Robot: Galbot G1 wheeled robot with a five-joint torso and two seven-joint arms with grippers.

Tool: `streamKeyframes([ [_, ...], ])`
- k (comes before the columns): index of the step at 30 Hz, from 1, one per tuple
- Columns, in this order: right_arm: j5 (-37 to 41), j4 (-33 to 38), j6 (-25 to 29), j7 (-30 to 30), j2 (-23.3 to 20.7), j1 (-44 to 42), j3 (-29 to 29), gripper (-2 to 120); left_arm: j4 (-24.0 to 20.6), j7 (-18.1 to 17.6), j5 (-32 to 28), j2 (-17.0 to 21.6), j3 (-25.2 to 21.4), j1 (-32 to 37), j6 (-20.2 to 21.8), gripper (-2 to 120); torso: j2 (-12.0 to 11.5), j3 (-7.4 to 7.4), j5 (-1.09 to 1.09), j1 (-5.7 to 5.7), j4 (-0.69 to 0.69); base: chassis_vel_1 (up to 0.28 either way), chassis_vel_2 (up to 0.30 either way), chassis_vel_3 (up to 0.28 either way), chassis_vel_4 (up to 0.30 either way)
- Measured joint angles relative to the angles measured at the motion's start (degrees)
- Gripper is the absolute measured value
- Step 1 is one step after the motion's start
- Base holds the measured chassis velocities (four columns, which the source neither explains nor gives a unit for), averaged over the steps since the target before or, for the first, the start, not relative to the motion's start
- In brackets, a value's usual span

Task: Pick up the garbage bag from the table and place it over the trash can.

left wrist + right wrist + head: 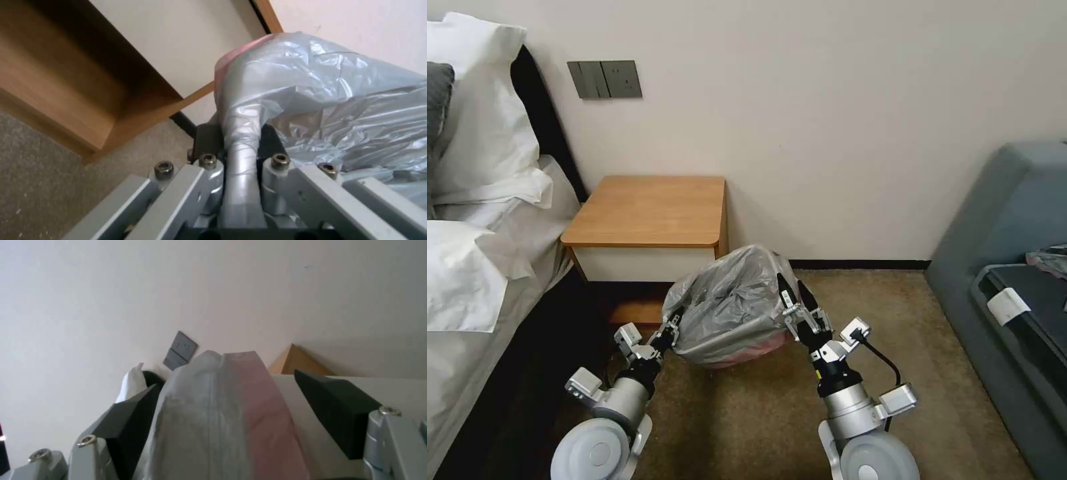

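Note:
The grey garbage bag [730, 303] sits puffed up on the carpet just in front of the table [650, 210], draped over a bin-shaped form with its pinkish edge low at the front. The trash can is hidden beneath it. My left gripper [672, 328] is shut on a twisted fold of the garbage bag [311, 100] at its left rim, seen pinched in my left gripper [240, 140]. My right gripper [792, 285] stands at the bag's right rim, open. In the right wrist view a fold of the garbage bag [222, 413] rises between the spread fingers [333, 406].
A bed with white pillows [474, 220] runs along the left. A grey sofa [1014, 267] fills the right side. The wall behind carries a socket panel [604, 79]. Open brown carpet [747, 420] lies between my arms.

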Motion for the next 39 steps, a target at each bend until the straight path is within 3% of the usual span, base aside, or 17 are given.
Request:
streamKeyframes([
  [11,-0.1,-1.7,0.6,-0.7,0.6,0.3,0.4,43,-0.2,0.1,-0.3,0.1,-0.2,0.3,-0.3,4,0.0,0.00,0.00,0.00,0.00,0.000,0.000,0.000,0.000],
  [19,-0.4,-2.3,0.9,-0.8,0.7,0.4,0.5,30,-0.5,0.1,-0.5,0.1,-0.2,0.3,-0.3,4,0.0,0.00,0.00,0.00,0.00,0.000,0.000,0.000,0.000],
  [20,-0.5,-2.3,0.9,-0.8,0.7,0.4,0.5,22,-0.6,0.1,-0.5,0.2,-0.2,0.4,-0.3,4,0.0,0.00,0.00,0.00,0.00,0.000,0.000,0.000,0.000],
  [26,-0.8,-2.0,0.9,-0.8,0.5,0.4,0.6,0,-0.6,0.1,-0.5,0.1,-0.1,0.4,-0.3,4,0.0,0.00,0.00,0.00,0.00,0.000,0.000,0.000,0.000],
  [39,-2.5,-2.2,1.4,1.1,-0.1,0.7,1.1,0,-1.3,0.2,-0.3,0.0,0.3,1.1,-0.2,4,0.0,0.00,0.01,0.00,0.00,0.000,0.000,0.000,0.000],
])
